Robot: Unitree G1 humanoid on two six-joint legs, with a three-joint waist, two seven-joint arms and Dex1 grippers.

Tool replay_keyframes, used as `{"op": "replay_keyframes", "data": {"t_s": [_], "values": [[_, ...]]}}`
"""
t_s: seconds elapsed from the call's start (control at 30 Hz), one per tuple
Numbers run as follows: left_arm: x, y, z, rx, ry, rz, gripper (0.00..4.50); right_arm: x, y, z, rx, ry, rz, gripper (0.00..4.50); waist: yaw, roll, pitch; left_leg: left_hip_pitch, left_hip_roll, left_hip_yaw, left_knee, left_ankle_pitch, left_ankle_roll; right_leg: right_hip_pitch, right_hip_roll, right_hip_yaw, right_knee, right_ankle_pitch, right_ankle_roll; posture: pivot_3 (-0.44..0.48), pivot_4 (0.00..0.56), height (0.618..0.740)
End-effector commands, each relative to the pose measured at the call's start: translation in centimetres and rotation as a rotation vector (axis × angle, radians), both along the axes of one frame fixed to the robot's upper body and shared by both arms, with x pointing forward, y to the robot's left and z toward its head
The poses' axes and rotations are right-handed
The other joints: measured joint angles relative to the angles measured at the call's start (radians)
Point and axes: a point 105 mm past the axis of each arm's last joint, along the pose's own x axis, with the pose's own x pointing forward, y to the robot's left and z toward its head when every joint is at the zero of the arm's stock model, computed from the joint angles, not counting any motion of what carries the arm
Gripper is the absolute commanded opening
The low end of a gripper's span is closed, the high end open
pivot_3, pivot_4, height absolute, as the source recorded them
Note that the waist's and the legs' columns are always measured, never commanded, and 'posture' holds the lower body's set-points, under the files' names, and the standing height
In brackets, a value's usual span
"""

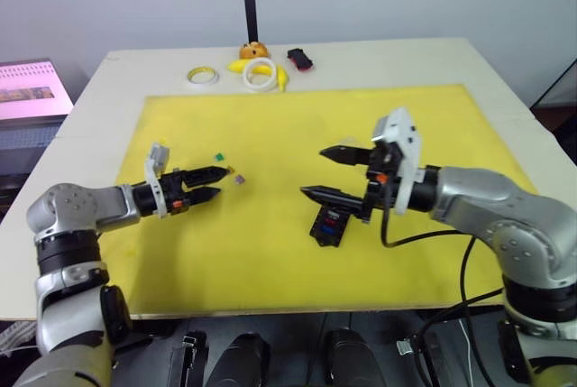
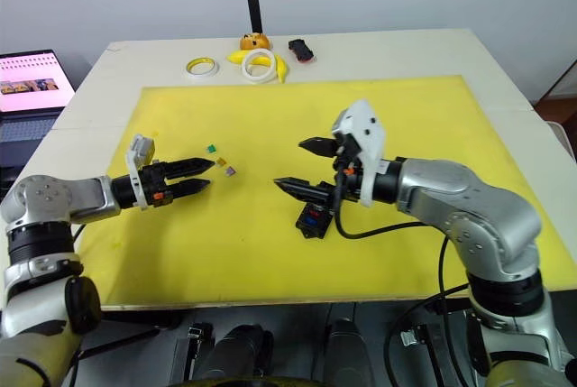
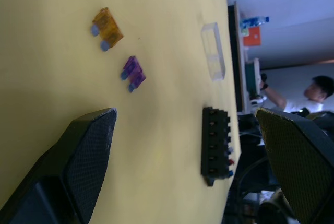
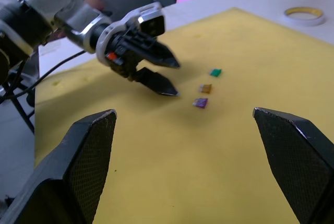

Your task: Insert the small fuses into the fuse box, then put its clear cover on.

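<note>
The black fuse box (image 1: 329,225) lies on the yellow mat (image 1: 270,261) with red and blue fuses seated in its slots. Three loose small fuses lie on the mat: green (image 1: 217,155), yellow (image 1: 232,170) and purple (image 1: 240,179). My left gripper (image 1: 221,181) is open and empty, its tips just left of the yellow and purple fuses. Just above and beyond the fuse box, my right gripper (image 1: 314,171) hangs wide open, holding nothing. The clear cover (image 3: 213,51) lies flat on the mat off to one side of the fuse box (image 3: 216,144) in the left wrist view.
At the table's far edge sit a yellow tape ring (image 1: 202,74), a white tape ring (image 1: 261,73) on a banana, an orange object (image 1: 254,49) and a black-and-red object (image 1: 299,59). A laptop (image 1: 32,89) stands off the table's left side. A person (image 3: 318,93) sits far off.
</note>
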Motion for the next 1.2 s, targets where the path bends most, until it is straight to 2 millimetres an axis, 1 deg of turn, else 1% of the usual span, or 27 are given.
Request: {"op": "replay_keyframes", "data": {"t_s": [0.03, 0.1, 0.2, 0.4, 0.53, 0.67, 0.97, 1.07, 1.2], "values": [[0.5, -0.1, 0.2, -0.055, 0.010, 0.026, 4.50, 0.0, 0.4, 0.6, 0.010, -0.063, 0.006, 4.45, -0.001, 0.000, 0.000, 0.000, 0.000, 0.000, 0.000, 0.000, 0.000, 0.000, 0.000, 0.000, 0.000, 0.000, 0.000, 0.000, 0.150, 0.740], [0.6, -0.7, -0.2, -0.086, 0.035, 0.022, 4.50, 0.1, 0.6, 0.3, 0.009, -0.064, 0.003, 4.45, 0.002, 0.000, 0.000, 0.000, 0.000, 0.000, 0.000, 0.000, 0.000, 0.000, 0.000, 0.000, 0.000, 0.000, 0.000, 0.000, 0.150, 0.740], [0.7, -1.3, -1.6, -0.027, 0.058, 0.034, 4.50, 0.2, 0.4, 0.0, 0.002, -0.067, -0.012, 4.45, 0.004, 0.000, 0.000, 0.000, 0.000, 0.000, 0.001, 0.000, 0.000, 0.000, 0.000, 0.000, 0.001, 0.000, 0.000, 0.000, 0.150, 0.740], [1.2, -1.9, -1.5, -0.095, 0.059, 0.043, 4.50, 0.5, 0.0, -0.1, -0.001, -0.069, -0.042, 4.45, 0.009, 0.000, 0.000, 0.001, 0.000, 0.000, 0.001, 0.000, -0.001, 0.001, 0.000, 0.000, 0.001, 0.000, 0.000, 0.000, 0.150, 0.740], [1.4, -2.7, -2.6, -0.074, 0.066, 0.037, 4.50, 0.7, -0.1, -0.2, -0.005, -0.073, -0.056, 4.45, 0.023, 0.000, 0.000, 0.001, -0.001, 0.000, 0.001, 0.000, -0.001, 0.001, -0.001, 0.000, 0.001, 0.000, 0.000, 0.000, 0.150, 0.740], [2.1, -3.2, -2.3, -0.084, 0.059, 0.044, 4.50, 1.1, -0.3, -0.3, -0.010, -0.076, -0.079, 4.45, 0.028, 0.000, 0.000, 0.001, -0.001, 0.000, 0.001, 0.000, -0.001, 0.003, -0.001, 0.000, 0.000, 0.000, 0.000, 0.000, 0.150, 0.740], [2.7, -4.5, -2.3, -0.084, 0.058, 0.007, 4.50, 1.3, -0.4, -0.6, -0.020, -0.077, -0.104, 4.45, 0.031, 0.000, -0.001, 0.003, -0.002, -0.003, 0.001, 0.001, -0.001, 0.006, -0.001, 0.000, 0.000, 0.000, 0.000, 0.000, 0.150, 0.740], [3.0, -4.9, -1.9, -0.087, 0.051, -0.003, 4.50, 1.4, -0.5, -0.5, -0.018, -0.080, -0.114, 4.45, 0.034, 0.000, -0.001, 0.003, -0.002, -0.003, 0.002, 0.001, -0.001, 0.006, -0.001, 0.000, 0.000, 0.000, 0.000, 0.000, 0.150, 0.740], [3.4, -5.1, -2.5, -0.058, 0.062, 0.004, 4.50, 1.4, -0.6, -0.5, -0.016, -0.081, -0.124, 4.45, 0.037, 0.000, -0.001, 0.003, -0.003, -0.004, 0.002, 0.001, -0.002, 0.007, -0.001, 0.000, -0.001, 0.000, 0.000, 0.000, 0.150, 0.740]]}}
